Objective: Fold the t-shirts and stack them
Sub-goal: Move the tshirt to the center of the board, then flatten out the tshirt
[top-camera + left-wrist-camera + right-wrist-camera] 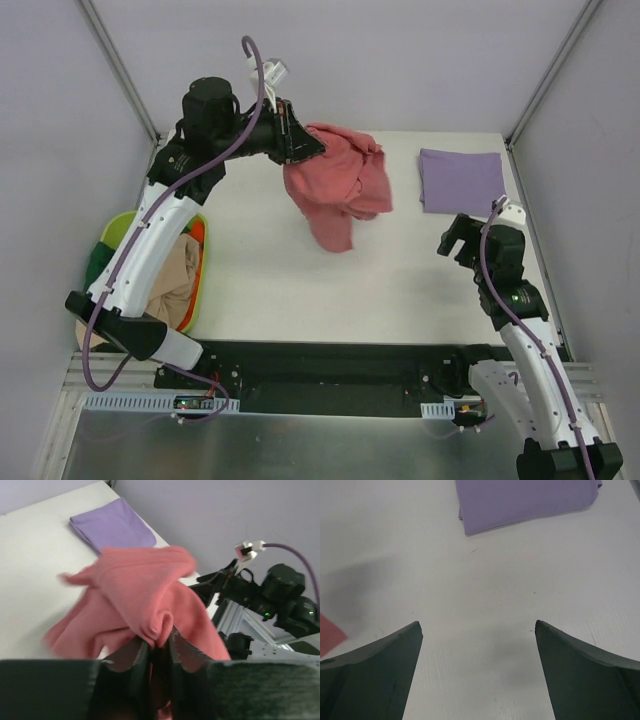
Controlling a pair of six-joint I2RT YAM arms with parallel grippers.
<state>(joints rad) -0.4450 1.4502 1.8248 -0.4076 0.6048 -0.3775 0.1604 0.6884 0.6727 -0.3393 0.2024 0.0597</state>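
The left pincer [303, 143], clenched on a bunch of the pink shirt [335, 190], holds it up over the desk [260, 280] so it hangs loose for spreading; the right pincer [479, 630] hovers released near the folded purple shirt [460, 180], likely the stack's base

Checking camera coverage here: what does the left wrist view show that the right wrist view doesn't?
Only left wrist: the left gripper shut on the bunched pink t-shirt, with the right arm beyond. Both: the open right gripper, the table, the folded purple t-shirt, and the pink one, though right wrist catches just a corner.
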